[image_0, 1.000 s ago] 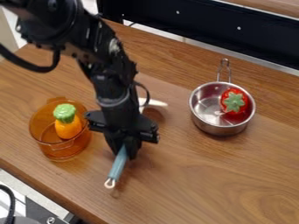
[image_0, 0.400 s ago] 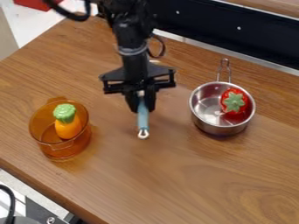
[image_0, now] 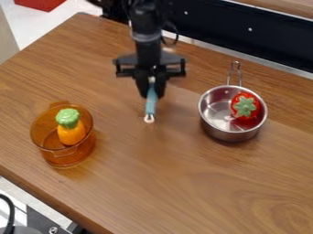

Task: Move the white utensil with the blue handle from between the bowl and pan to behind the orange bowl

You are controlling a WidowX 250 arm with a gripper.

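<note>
The gripper [image_0: 151, 89] hangs over the upper middle of the wooden table, its fingers shut on a utensil with a blue handle [image_0: 151, 104]. The handle points down toward the camera and ends in a white loop; the utensil's other end is hidden behind the gripper. To the left stands a transparent orange pot [image_0: 45, 132] with an orange toy vegetable [image_0: 71, 133] with a green top in it. On the right a small metal saucepan [image_0: 208, 119] holds a red toy [image_0: 245, 107] with a green star-shaped top.
The saucepan's wire handle points to the table's back edge, where a dark panel [image_0: 245, 34] runs. A red object [image_0: 40, 3] lies beyond the table at the upper left. Dark equipment stands past the lower left edge.
My gripper has moved away from the camera and somewhat right, carrying the blue-handled utensil along. Both pots and their contents have stayed in place.
</note>
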